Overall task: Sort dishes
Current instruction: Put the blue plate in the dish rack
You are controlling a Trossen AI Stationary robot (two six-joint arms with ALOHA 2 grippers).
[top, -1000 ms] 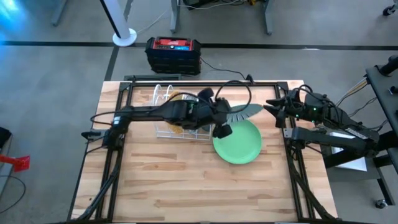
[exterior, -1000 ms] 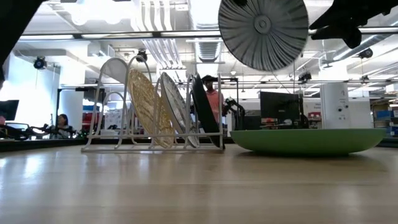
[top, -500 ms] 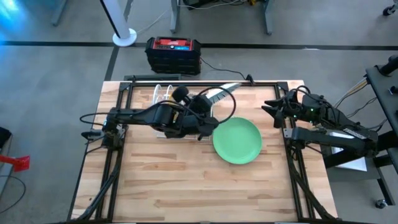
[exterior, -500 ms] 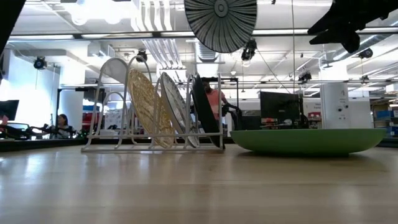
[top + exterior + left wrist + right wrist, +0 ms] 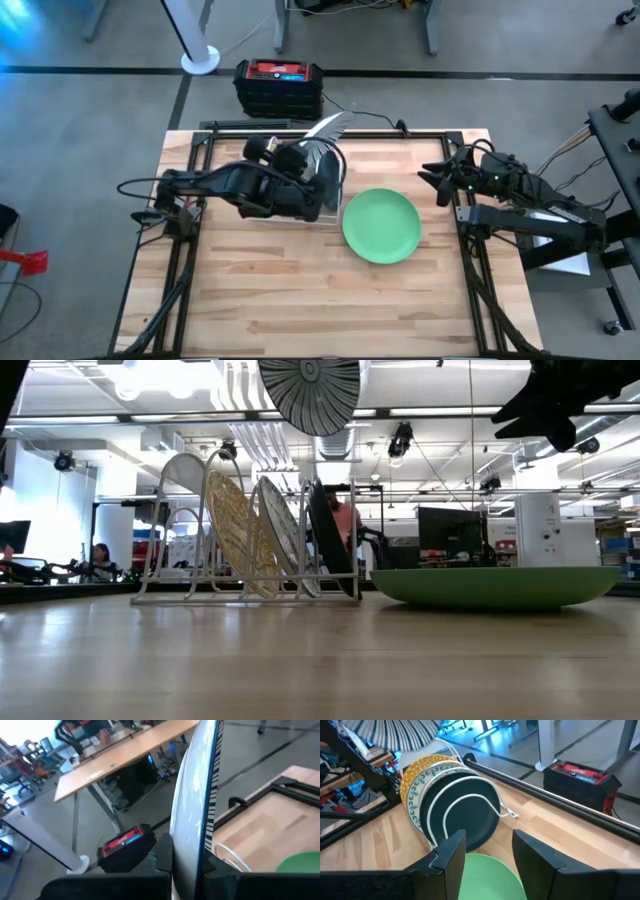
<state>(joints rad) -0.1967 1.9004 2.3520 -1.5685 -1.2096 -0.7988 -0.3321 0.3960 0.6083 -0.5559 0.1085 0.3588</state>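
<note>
Left pincer (image 5: pixel 187 865) clamps striped plate (image 5: pixel 197 795) edge-on between fingers.

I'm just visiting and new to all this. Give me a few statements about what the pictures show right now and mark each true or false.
1. The left tool holds a striped plate in the air above the white wire rack. True.
2. The light green plate stands upright in the rack. False: it lies flat on the table, beside the rack.
3. Three plates stand in the rack: a yellow plate, a floral plate and a dark plate. True.
4. The right tool grips the green plate. False: it is open and holds nothing.
</note>
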